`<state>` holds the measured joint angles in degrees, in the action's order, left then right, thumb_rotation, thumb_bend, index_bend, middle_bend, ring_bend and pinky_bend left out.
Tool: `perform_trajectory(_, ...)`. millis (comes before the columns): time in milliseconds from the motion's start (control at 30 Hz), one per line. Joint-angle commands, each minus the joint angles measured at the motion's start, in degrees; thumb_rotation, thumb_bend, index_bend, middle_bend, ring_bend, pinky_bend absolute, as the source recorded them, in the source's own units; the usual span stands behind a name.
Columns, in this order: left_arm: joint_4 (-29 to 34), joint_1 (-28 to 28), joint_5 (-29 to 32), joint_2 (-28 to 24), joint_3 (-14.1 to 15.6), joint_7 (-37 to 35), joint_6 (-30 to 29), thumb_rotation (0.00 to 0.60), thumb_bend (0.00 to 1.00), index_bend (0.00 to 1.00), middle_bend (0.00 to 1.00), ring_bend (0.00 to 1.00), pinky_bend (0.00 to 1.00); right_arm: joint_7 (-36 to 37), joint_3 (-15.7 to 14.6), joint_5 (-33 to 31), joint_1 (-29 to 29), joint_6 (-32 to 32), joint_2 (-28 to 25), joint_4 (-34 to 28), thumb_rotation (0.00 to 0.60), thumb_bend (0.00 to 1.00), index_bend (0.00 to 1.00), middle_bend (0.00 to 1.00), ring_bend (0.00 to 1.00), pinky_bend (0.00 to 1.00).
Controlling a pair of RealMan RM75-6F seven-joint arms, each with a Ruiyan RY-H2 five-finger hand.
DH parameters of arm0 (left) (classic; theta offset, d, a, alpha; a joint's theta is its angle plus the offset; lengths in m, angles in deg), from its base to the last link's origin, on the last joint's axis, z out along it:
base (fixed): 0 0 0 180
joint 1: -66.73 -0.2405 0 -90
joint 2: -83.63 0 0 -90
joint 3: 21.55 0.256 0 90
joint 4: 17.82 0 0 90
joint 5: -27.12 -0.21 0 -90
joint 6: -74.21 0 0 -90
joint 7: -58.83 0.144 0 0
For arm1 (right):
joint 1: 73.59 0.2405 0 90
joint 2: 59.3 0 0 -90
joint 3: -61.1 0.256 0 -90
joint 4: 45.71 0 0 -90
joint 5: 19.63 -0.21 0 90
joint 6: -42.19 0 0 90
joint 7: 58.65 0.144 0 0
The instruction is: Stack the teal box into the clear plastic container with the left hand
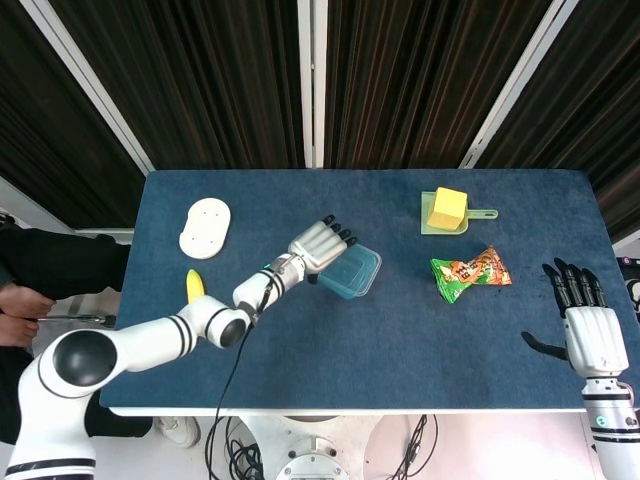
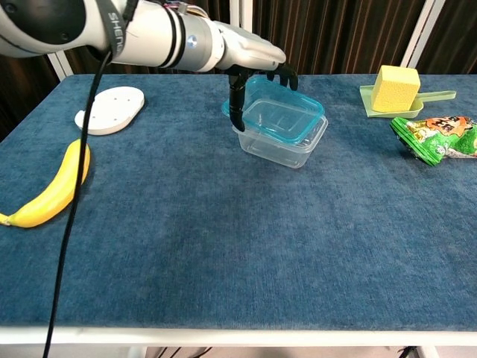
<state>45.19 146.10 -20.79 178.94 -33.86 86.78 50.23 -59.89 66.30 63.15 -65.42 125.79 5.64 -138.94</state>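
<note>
Left hand (image 2: 250,60) gripping teal box (image 2: 279,110) at left rim, fingers curling over edge, thumb hanging down outside. Box sitting over clear plastic container (image 2: 291,146) at table centre, apparently part-nested; full seating hard to judge. Placement step nearing end. Next move likely calling for pressing box level, then releasing. Box mouth facing up, slightly tilted; long axis running roughly along container's. Right hand (image 1: 588,325) resting spread at table's right edge, holding nothing.
</note>
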Motion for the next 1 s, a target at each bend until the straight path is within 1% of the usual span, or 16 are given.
perform_trajectory(33,-2.3,2.8,3.0,1.5,1.0,-1.3,2.4,0.6,0.25,0.32,0.28,0.14,0.09,0.4,0.1,-0.2,0.0,-0.4,0.0,0.3,0.6,0.04,0.0,0.0,0.0,0.0)
perform_trajectory(167,-5.0,5.1,6.5,2.7,2.7,-1.9,3.1,0.6,0.25,0.32,0.28,0.14,0.1,1.0,0.1,-0.3,0.1,-1.0,0.0,0.7,0.6,0.04,0.0,0.0,0.0,0.0)
perform_trajectory(300,-7.6,7.3,10.9,3.8,5.5,-1.9,3.5,0.6,0.25,0.32,0.28,0.14,0.1,1.5,0.2,-0.2,0.1,-1.1,0.0,1.1,0.6,0.04,0.0,0.0,0.0,0.0)
perform_trajectory(533,-8.5,9.6,16.3,4.6,9.3,-1.8,2.4,0.6,0.25,0.32,0.28,0.14,0.1,2.2,0.3,-0.1,0.1,-1.4,0.0,1.6,0.6,0.04,0.0,0.0,0.0,0.0)
perform_trajectory(767,-8.8,11.0,19.6,4.9,11.2,-2.1,1.4,0.6,0.25,0.31,0.27,0.14,0.1,2.2,0.3,-0.1,0.0,-1.5,0.1,1.8,0.6,0.04,0.0,0.0,0.0,0.0)
perform_trajectory(1000,-8.2,11.7,19.6,4.9,10.9,-3.3,0.5,0.6,0.25,0.31,0.27,0.14,0.1,2.0,0.3,-0.1,-0.2,-1.3,0.0,1.6,0.6,0.04,0.0,0.0,0.0,0.0)
